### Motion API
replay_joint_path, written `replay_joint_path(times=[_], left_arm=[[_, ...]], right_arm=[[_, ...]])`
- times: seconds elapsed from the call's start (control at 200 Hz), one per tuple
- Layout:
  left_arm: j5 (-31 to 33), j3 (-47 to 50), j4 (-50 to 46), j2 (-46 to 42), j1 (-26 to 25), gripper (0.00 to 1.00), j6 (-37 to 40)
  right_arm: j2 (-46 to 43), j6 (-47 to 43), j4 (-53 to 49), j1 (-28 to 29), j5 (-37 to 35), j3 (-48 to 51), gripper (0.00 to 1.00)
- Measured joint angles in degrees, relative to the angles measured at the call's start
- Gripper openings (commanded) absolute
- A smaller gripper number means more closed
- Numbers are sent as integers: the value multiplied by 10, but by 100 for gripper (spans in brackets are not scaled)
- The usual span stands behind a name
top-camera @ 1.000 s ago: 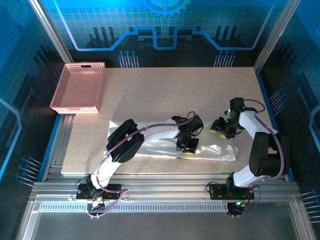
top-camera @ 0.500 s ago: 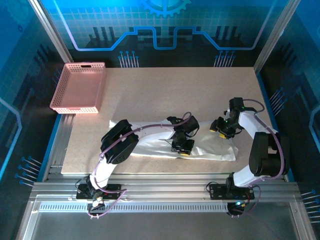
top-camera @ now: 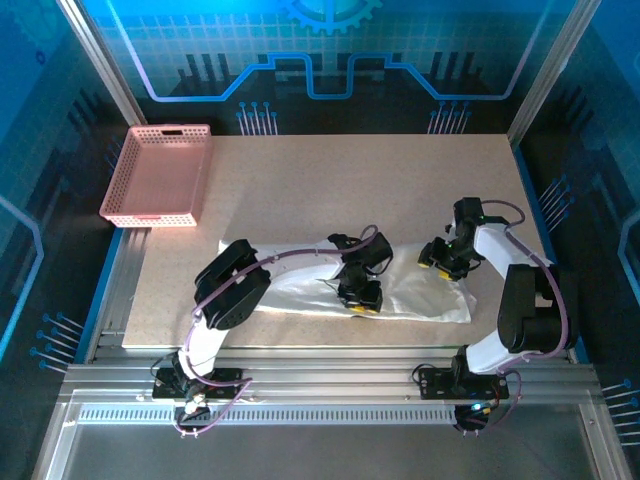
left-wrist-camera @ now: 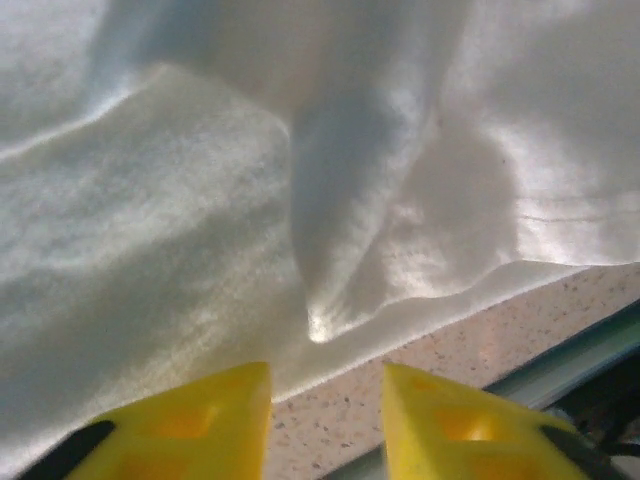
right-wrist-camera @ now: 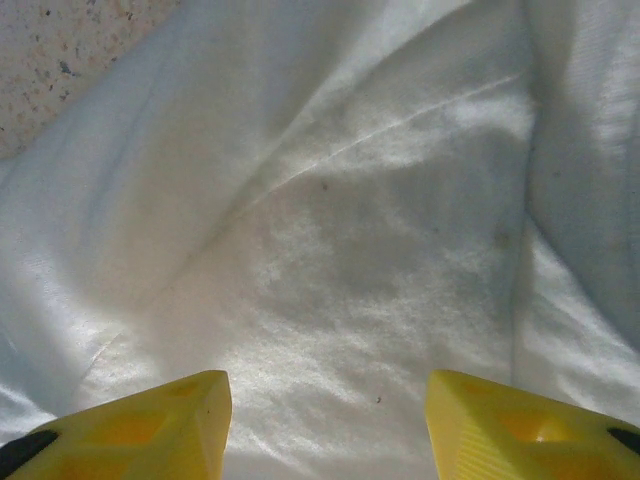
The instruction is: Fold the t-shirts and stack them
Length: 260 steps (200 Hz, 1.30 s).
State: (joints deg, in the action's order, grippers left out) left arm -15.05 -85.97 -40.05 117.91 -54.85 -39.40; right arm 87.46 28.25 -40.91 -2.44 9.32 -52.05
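**While both grippers hang open, the white t-shirt lies rumpled along the front of the surface**

Where the speckled surface (top-camera: 330, 190) nears its front edge, the white t-shirt (top-camera: 425, 300) lies spread sideways in a long, wrinkled band, running from the left-centre of the board to its right part. A pink lattice basket (top-camera: 160, 180) sits at the far left corner, well apart from the cloth.

In the top view, the left arm reaches across the shirt, and the left gripper (top-camera: 360, 298) points down over the middle of the cloth, near its front hem. In the left wrist view, the left gripper (left-wrist-camera: 326, 400) has its yellow fingers (left-wrist-camera: 215, 415) spread, with nothing between them. Just ahead of them a raised fold (left-wrist-camera: 335, 200) of fabric tapers to a point close to the hem, and bare speckled board shows in the gap below.

The right gripper (top-camera: 432, 258) sits over the shirt's right end, near its far edge. In the right wrist view, the right gripper (right-wrist-camera: 328, 420) has its yellow fingers (right-wrist-camera: 150, 420) set wide apart over creased white fabric, gripping nothing. Whether the tips touch the cloth cannot be told.
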Motion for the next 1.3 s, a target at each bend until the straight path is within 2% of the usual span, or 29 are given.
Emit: replay_joint_path(times=[0.095,0.2,0.275,0.405,0.565,0.73,0.875,1.05,1.301], left_arm=[[-4,2,1,-26,2,56,3],[-6,8,0,-79,11,57,3],[-3,14,0,-127,37,60,3],[14,41,3,-195,130,60,5],[50,103,15,-207,252,57,23],[67,163,18,-205,326,55,55],[67,210,33,-203,355,53,75],[68,299,55,-216,356,55,78],[100,377,59,-305,356,61,48]], right_arm=[[0,0,1,2,-3,0,56],[-9,0,1,3,-3,0,56],[-28,1,1,9,-3,-1,56],[-59,9,-2,42,-3,-10,56],[-64,40,-1,100,-3,-4,56],[-53,70,10,125,-4,34,55],[-18,78,16,134,-16,37,55],[9,78,21,134,-27,37,55],[30,78,20,134,-32,29,55]])
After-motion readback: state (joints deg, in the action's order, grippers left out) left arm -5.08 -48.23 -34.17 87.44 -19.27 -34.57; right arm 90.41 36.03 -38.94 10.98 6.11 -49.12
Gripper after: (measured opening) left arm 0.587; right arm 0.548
